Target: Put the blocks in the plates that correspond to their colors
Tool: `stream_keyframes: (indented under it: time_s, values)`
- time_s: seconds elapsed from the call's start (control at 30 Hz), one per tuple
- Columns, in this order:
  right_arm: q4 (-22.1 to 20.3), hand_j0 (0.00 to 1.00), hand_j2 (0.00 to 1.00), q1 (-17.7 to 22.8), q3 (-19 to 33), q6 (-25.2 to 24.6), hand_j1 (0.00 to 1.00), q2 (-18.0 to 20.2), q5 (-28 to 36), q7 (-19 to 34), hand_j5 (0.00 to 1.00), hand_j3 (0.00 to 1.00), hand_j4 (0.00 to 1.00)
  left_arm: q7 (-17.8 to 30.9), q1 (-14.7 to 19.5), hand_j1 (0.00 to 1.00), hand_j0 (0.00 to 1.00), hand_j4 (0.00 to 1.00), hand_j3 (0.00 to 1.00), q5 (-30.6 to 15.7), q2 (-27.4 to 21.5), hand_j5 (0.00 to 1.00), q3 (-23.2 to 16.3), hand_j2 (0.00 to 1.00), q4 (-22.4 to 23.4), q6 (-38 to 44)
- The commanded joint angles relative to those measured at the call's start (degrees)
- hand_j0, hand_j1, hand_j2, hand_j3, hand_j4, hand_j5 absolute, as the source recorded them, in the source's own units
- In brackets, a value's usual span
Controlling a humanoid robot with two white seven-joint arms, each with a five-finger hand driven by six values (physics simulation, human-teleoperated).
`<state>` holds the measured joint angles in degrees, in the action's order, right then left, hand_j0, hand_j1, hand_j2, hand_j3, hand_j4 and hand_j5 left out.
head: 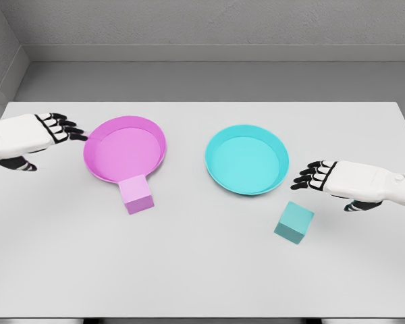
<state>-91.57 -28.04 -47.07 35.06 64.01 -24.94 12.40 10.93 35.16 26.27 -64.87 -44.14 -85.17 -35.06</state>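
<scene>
While both hands hover with fingers relaxed, teal block (294, 222) near right hand (331, 179), pink block (136, 194) beyond left hand (37, 133)

I am seeing two white-shelled hands, the left hand (28, 137) and right hand (351, 182). Their segmented fingers (62, 125) are showing black joints and tips.

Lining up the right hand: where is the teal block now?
In the head view the teal block lies on the table right of centre, just in front of the teal plate, below the right hand.
</scene>
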Motion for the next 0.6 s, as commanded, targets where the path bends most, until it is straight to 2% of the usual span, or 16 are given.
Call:
stream_keyframes:
  time_s: [0.0, 0.1, 0.23, 0.37, 0.5, 0.57]
  values:
    - [-0.01, 1.00, 1.00, 0.00, 0.05, -0.06, 1.00, 0.15, 0.33, -0.10, 1.00, 1.00, 1.00, -0.03, 0.00, 1.00, 1.00, 1.00, 1.00, -0.61, -0.08, 1.00, 0.28, 1.00, -0.17, 0.06]
    - [-0.01, 1.00, 1.00, 0.62, -0.04, -0.06, 1.00, -0.20, 0.33, -0.10, 1.00, 1.00, 1.00, -0.03, -0.27, 1.00, 1.00, 1.00, 1.00, -0.52, 0.36, 1.00, 0.20, 1.00, -0.17, 0.06]
    - [0.51, 1.00, 1.00, 1.32, -0.04, -0.06, 1.00, -1.79, 0.07, -0.27, 1.00, 1.00, 1.00, 0.41, -0.62, 1.00, 1.00, 1.00, 1.00, 0.18, 4.31, 1.00, -0.42, 1.00, 0.01, 0.06]
    - [5.43, 1.00, 1.00, 1.32, 0.14, -0.06, 1.00, -6.44, -0.29, -0.10, 1.00, 1.00, 1.00, 0.58, -0.71, 1.00, 1.00, 1.00, 1.00, 1.85, 8.44, 1.00, -0.94, 1.00, 0.09, 0.06]
    - [7.28, 1.00, 1.00, 1.58, -0.13, -0.06, 1.00, -7.68, -1.43, 0.08, 1.00, 1.00, 1.00, 1.46, -0.62, 1.00, 1.00, 1.00, 1.00, 3.61, 10.99, 1.00, -1.74, 1.00, 0.01, 0.06]
    - [7.19, 1.00, 1.00, 2.90, -0.13, -0.06, 1.00, -8.29, -1.25, 4.29, 1.00, 1.00, 1.00, 2.17, -0.62, 1.00, 1.00, 1.00, 1.00, 3.70, 11.70, 1.00, -2.00, 1.00, -0.17, 0.06]
